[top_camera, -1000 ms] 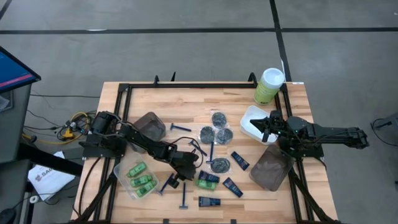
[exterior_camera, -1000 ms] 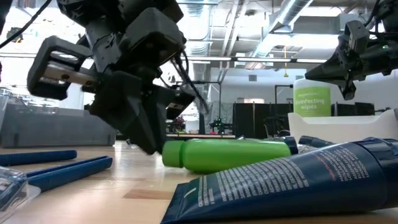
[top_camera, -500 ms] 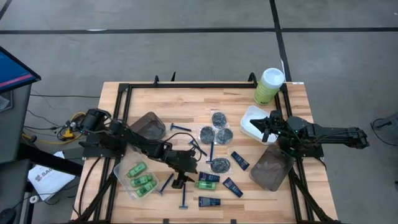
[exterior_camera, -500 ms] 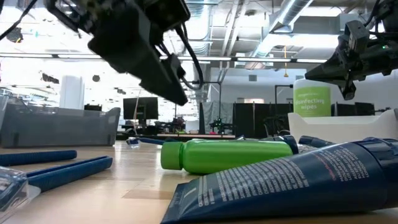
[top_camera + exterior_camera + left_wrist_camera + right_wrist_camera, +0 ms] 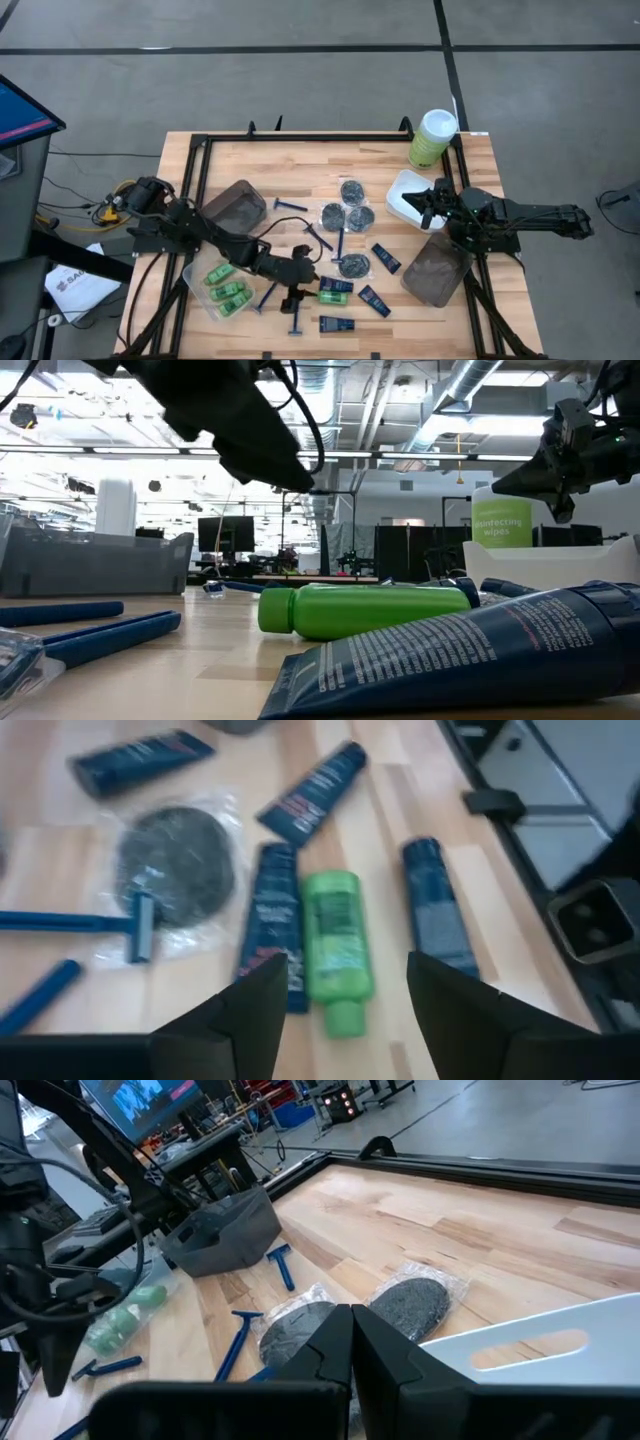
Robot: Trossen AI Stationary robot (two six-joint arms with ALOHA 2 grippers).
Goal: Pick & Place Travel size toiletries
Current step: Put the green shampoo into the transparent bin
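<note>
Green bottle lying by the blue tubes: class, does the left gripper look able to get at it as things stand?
Probably yes. The left gripper is open above the green bottle, with nothing lying over it, though a blue tube lies close beside it.

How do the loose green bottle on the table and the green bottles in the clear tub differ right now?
The loose green bottle lies alone on the bare wood beside a dark-blue tube, while the green bottles in the clear tub lie clustered together. The loose one sits just ahead of the open left gripper; the tub ones lie back beside that arm. All are bright green mini bottles lying on their sides.
</note>
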